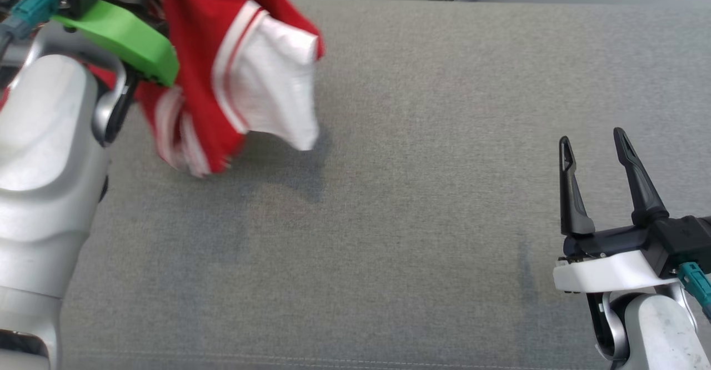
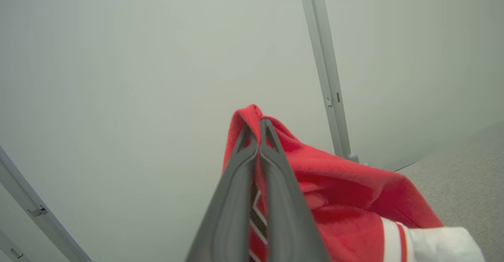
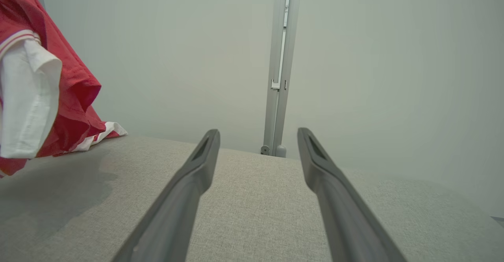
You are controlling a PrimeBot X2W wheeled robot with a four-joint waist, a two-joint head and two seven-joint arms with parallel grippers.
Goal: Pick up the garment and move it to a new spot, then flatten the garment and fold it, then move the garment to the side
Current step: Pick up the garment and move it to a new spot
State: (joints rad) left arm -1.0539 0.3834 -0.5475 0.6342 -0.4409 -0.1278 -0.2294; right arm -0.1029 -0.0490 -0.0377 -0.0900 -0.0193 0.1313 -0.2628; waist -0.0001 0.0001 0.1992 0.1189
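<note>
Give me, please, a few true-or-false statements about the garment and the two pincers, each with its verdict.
1. The left pincer is shut on the garment. True.
2. The right pincer grips a sleeve. False: it is open and empty, over the grey surface.
3. The garment lies spread flat. False: it hangs bunched from the left pincer.
4. The garment is red with white parts. True.
</note>
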